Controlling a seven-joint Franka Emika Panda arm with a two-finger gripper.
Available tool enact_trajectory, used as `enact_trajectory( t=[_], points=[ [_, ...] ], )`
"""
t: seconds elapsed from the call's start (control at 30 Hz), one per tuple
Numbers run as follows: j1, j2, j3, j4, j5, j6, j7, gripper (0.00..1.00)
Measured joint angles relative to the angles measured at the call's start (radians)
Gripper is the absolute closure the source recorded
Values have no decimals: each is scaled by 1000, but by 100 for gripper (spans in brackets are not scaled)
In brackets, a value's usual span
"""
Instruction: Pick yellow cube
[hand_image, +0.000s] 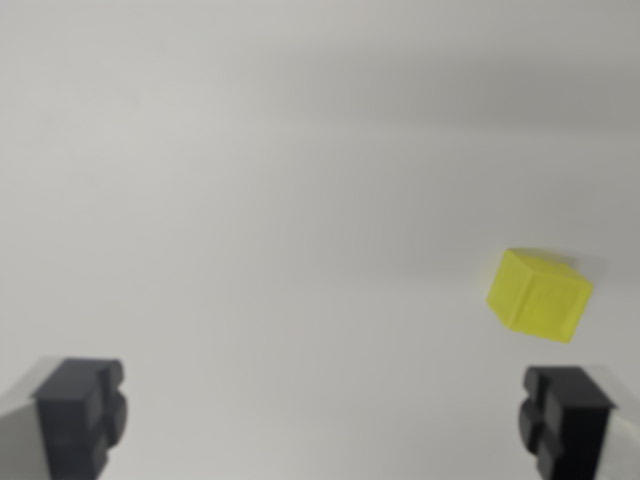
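A small, bright yellow cube (539, 296) with a smooth, slightly translucent plastic look lies on a plain pale grey-white matte surface (280, 180), toward the wrist view's right and a little below mid-height. It sits turned at an angle, one corner tipped toward the lower right, so that a lighter face on the wrist view's left and a broader front face with a faint seam both show; a soft shadow trails off behind its upper edge. The picture is somewhat blurred, so finer markings on the cube cannot be made out. The black two-fingered gripper (325, 420) is spread wide and holds nothing: one blocky dark finger (82, 412) stands at the lower left corner and the other (565, 415) at the lower right. The cube is apart from both fingers, just above the right-hand one and slightly inward of it, not between them. The surface around the cube is bare on every side, with broad open room across the middle and the wrist view's left.
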Motion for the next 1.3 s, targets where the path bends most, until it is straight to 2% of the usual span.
enact_trajectory(
  t=[0.17,0.3,1.3],
  points=[
    [0,-1,0,-1,0,0,1,0],
    [-8,-6,0,-22,0,16,3,0],
    [-108,-1,-1,-220,7,226,-18,0]
  ],
)
